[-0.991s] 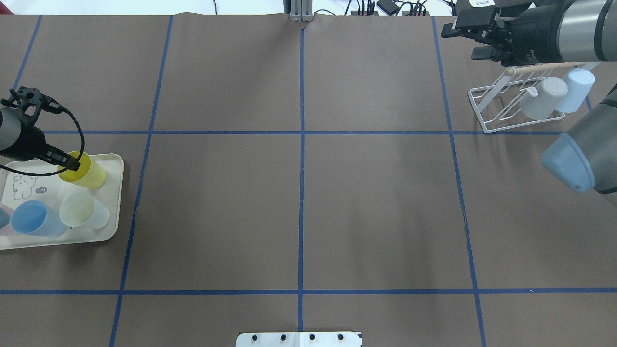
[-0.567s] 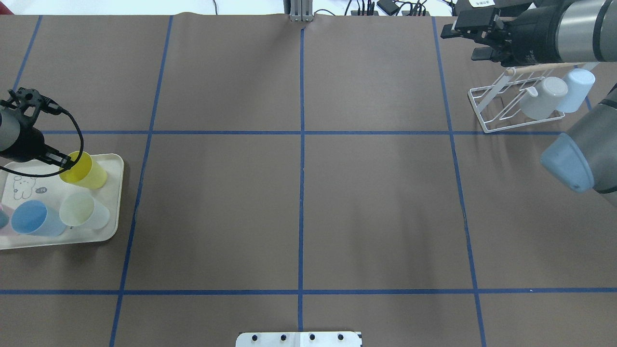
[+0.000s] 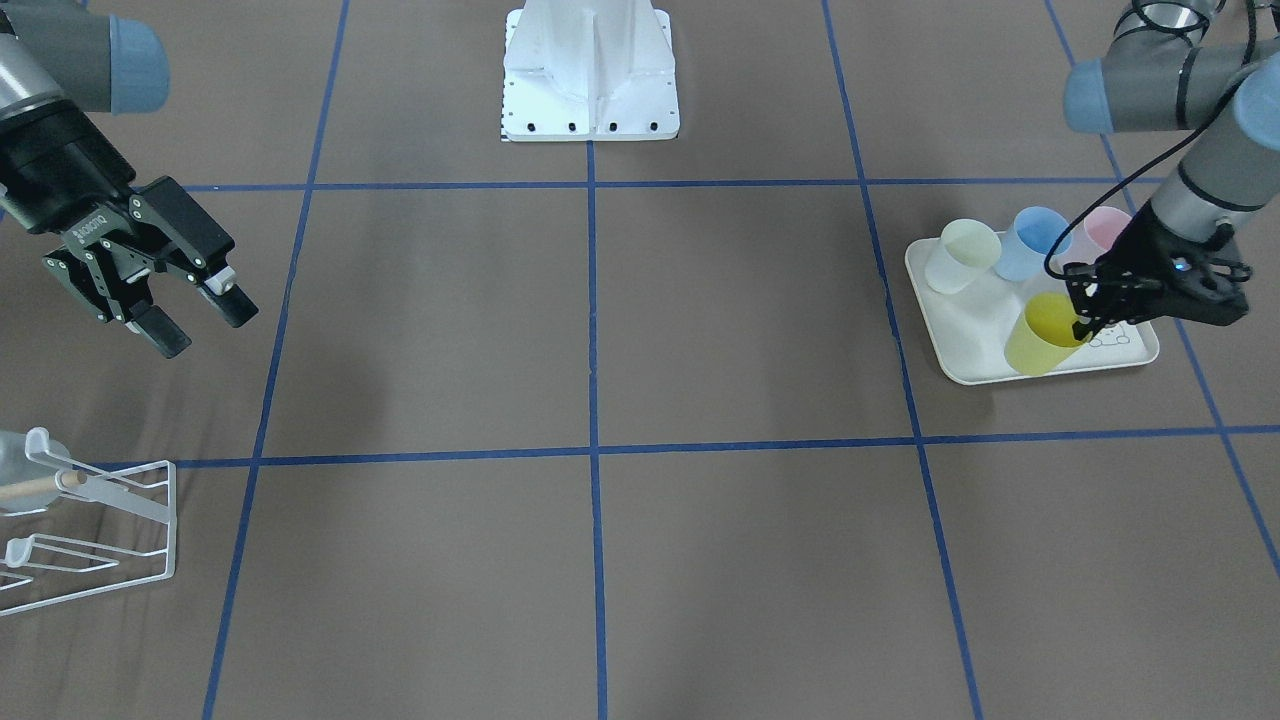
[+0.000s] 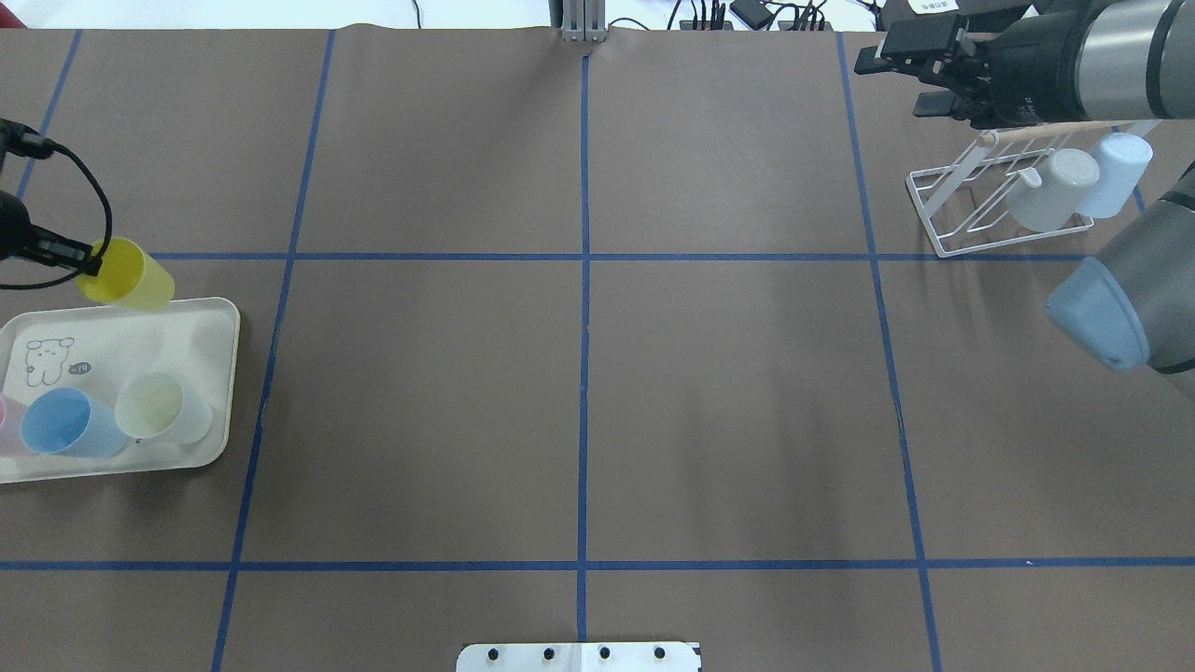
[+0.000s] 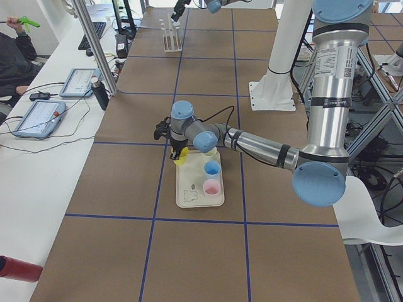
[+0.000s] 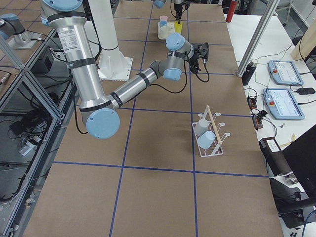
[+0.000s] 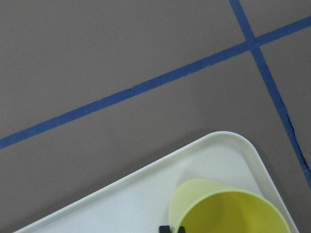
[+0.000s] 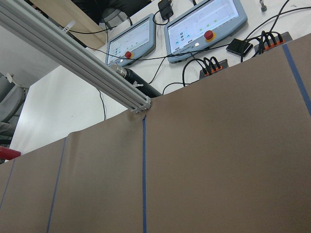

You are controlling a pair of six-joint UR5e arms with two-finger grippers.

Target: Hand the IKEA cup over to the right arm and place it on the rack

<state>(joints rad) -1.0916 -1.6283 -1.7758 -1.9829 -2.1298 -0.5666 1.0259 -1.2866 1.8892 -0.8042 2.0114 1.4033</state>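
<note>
A brown tabletop (image 4: 728,373) is divided into squares by blue tape lines (image 4: 583,373). At its left edge lies a cream tray (image 4: 191,334) with a bear drawing (image 4: 45,362). A blue cup (image 4: 61,422), a pale green cup (image 4: 159,408) and a pink cup (image 3: 1105,228) stand upright along the tray's near side. At far right, a white mug (image 4: 1055,189) and a light-blue cup (image 4: 1116,173) sit tilted, side by side. Two tablets (image 8: 131,46) lie beyond the far edge.

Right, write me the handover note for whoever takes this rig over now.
Left gripper: shut on the yellow cup at its rim, cup tilted, by the tray's edge.
Right gripper: open, empty, in the air near the rack.
Rack holds a white mug and a light-blue cup.
Blue cup, pale-green cup and pink cup stand on the tray.
Done: yellow cup grasped.
Left: hand it to the right gripper, place it on the rack.
</note>
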